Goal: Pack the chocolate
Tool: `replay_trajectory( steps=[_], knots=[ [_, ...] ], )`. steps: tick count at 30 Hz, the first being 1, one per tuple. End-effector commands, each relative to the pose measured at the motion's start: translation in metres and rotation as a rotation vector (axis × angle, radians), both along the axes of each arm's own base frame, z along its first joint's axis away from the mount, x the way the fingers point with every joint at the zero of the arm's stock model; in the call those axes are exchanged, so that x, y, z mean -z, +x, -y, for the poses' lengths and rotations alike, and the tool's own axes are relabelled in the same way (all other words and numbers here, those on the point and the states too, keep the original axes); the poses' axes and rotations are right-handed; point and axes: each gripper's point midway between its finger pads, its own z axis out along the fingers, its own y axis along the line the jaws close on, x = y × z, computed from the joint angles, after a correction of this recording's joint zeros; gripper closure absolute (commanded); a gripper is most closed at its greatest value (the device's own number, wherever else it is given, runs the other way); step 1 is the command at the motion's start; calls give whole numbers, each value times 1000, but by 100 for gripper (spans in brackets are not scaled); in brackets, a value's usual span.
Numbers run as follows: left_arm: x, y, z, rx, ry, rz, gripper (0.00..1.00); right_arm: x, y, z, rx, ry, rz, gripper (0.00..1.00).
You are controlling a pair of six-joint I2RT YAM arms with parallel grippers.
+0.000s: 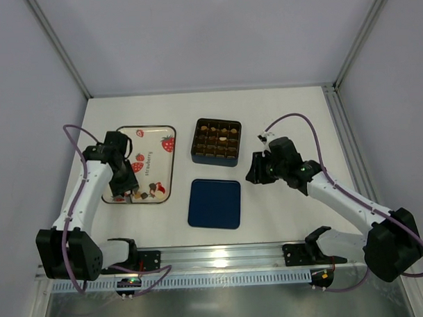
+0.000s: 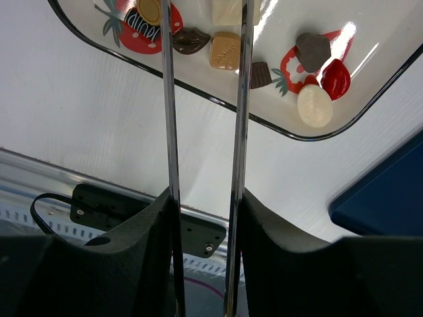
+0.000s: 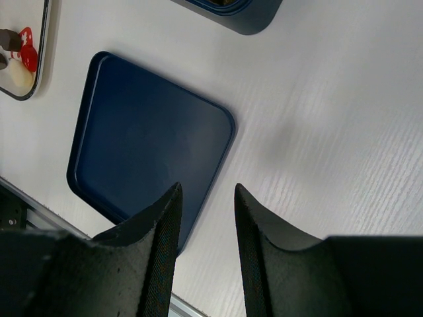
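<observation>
Several small chocolates [image 1: 146, 191] lie at the near end of a strawberry-print tray [image 1: 155, 130]. In the left wrist view they are a tan square piece [image 2: 225, 51], a dark lip-shaped piece [image 2: 190, 41], a small dark piece [image 2: 260, 74], a white oval [image 2: 314, 105] and a red piece [image 2: 336, 78]. My left gripper [image 1: 122, 184] [image 2: 206, 195] is shut on metal tongs [image 2: 170, 119]. The tong blades stand apart and reach over the tan piece; their tips are out of view. My right gripper [image 1: 257, 172] [image 3: 207, 188] is open and empty over the table, right of the blue lid [image 1: 214, 203].
The dark-blue box with a brown grid insert [image 1: 216, 141] stands behind the lid and holds a few pieces. The lid [image 3: 145, 139] lies flat to the left of my right gripper. A metal rail [image 1: 222, 255] runs along the near table edge.
</observation>
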Motion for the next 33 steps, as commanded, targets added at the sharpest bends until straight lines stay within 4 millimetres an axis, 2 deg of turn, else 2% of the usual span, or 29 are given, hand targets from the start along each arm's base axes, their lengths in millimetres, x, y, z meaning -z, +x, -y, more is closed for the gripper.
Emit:
replay_trajectory(
  steps=[1, 8, 21, 33],
  knots=[
    [-4, 5, 2, 14, -17, 13, 61, 0, 4, -6, -4, 20, 13, 60],
    [-2, 9, 8, 20, -46, 15, 64, 0, 6, -7, 2, 21, 9, 60],
    [-13, 9, 12, 33, -68, 42, 66, -3, 9, -9, 6, 23, 9, 60],
    [-7, 9, 20, 50, -114, 25, 64, -3, 10, -8, 9, 19, 10, 60]
  ],
)
